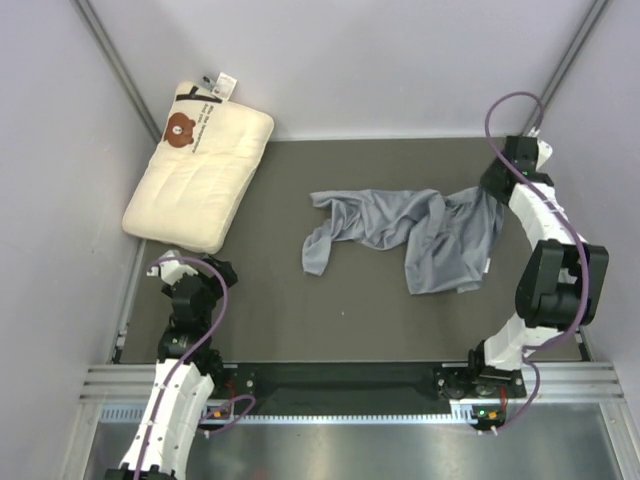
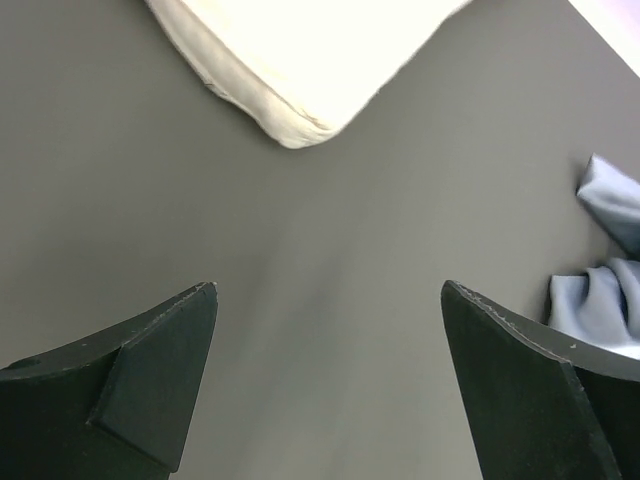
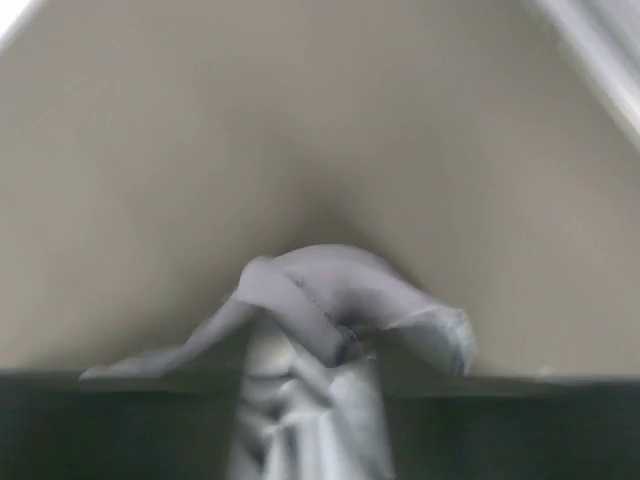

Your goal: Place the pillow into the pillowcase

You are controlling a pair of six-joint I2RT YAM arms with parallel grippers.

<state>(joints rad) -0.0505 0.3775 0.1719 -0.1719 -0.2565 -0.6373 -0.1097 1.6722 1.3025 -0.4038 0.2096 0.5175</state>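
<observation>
Closest to the lens on my left wrist are my own two dark fingers, spread wide with nothing between them. My left gripper hovers over bare dark table, near the front left corner of the mat. One corner of the pillow shows just ahead of it, not touching. A blue-grey edge of the pillowcase shows far to the right.

From above, the pillow lies at the back left of the table, tilted. Its bear face print and white tag point to the far corner. It is outside the pillowcase and well apart from it.

The pillowcase lies crumpled across the middle and right of the mat, and its right end is drawn up toward my right gripper. My right wrist view is blurred. It shows a bunched fold of that fabric standing up at my fingertips, and my right hand is opening, letting the cloth go. The fingers themselves I cannot make out.
</observation>
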